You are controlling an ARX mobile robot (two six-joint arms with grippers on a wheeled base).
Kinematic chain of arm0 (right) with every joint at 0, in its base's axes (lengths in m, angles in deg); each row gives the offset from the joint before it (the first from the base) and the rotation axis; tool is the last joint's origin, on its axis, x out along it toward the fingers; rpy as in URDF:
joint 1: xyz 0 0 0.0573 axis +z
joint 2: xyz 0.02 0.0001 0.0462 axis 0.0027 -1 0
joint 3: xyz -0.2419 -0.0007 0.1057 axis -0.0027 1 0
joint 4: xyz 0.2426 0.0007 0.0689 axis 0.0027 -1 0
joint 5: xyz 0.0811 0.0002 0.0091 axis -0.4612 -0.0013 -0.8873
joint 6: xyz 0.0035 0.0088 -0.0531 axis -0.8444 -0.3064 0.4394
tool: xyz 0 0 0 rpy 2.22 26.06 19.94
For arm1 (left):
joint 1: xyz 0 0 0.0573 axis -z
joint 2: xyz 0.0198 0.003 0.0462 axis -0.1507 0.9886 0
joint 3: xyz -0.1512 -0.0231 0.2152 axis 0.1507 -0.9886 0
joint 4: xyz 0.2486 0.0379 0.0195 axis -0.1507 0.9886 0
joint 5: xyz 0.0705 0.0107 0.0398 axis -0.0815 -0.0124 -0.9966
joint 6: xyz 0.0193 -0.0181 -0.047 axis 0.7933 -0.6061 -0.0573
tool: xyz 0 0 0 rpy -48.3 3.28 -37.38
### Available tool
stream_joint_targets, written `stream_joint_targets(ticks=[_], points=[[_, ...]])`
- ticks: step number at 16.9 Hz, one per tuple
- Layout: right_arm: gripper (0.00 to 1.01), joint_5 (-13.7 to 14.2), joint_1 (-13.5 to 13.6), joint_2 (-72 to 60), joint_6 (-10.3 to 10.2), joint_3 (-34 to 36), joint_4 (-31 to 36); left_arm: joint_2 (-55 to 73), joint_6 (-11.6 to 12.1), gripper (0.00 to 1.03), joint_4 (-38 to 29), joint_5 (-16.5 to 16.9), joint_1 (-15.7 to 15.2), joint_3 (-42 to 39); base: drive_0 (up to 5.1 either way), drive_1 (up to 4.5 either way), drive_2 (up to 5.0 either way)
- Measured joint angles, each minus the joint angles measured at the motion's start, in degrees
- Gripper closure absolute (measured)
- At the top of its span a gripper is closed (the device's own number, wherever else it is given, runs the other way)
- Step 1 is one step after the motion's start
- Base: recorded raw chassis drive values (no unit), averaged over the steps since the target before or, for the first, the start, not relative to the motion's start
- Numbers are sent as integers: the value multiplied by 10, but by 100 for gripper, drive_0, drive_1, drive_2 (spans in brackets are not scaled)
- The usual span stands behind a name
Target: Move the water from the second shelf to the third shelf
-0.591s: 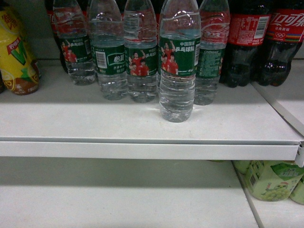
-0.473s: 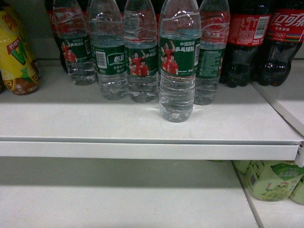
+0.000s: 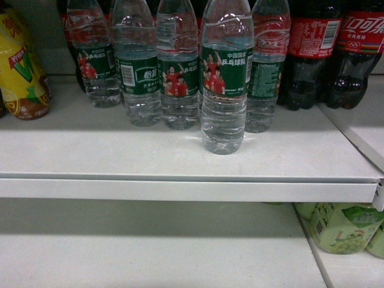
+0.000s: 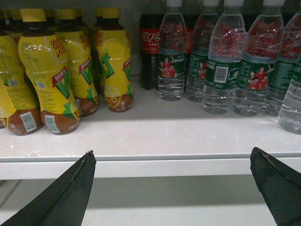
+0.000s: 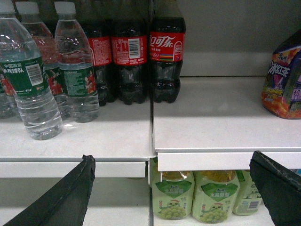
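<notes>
Both hands spread wide, nothing held. Water (image 5: 33, 92) ahead-left of right hand (image 5: 171, 188); neighbour bottles (image 5: 77, 77) easily toppled if approached crooked.

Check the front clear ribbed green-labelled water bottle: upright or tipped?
Upright. The clear ribbed green-labelled water bottle stands on its base on the white shelf, ahead of the row, sides vertical.

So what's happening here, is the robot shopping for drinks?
Not quite yet. Nothing is being held: the left gripper and right gripper both hang open in front of the shelf edge. The front water bottle, green-labelled, stands ahead of its row, untouched, between yellow tea bottles and cola bottles.
</notes>
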Motion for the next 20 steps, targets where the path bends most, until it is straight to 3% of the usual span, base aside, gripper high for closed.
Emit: stream_joint_targets(ticks=[10,11,12,13,15,17,18,20], points=[[3,0,0,0,0,0,0,0,0,5,0,0,0,0,0,0,0],[3,-32,-12,-9,-12,-5,-18,0,0,5,0,0,0,0,0,0,0],[3,-106,-60,-83,-37,-20,21,0,0,5,0,1,0,0,0,0,0],[3,-142,-89,-167,-51,-52,89,0,0,5,0,0,0,0,0,0,0],[3,-157,-74,-295,-48,-123,212,0,0,5,0,0,0,0,0,0,0],[3,-161,-63,-432,-38,-167,287,0,0,5,0,0,0,0,0,0,0],[3,-161,-43,-467,-34,-169,303,0,0,5,0,0,0,0,0,0,0],[3,-143,21,-532,-25,-170,354,0,0,5,0,0,0,0,0,0,0]])
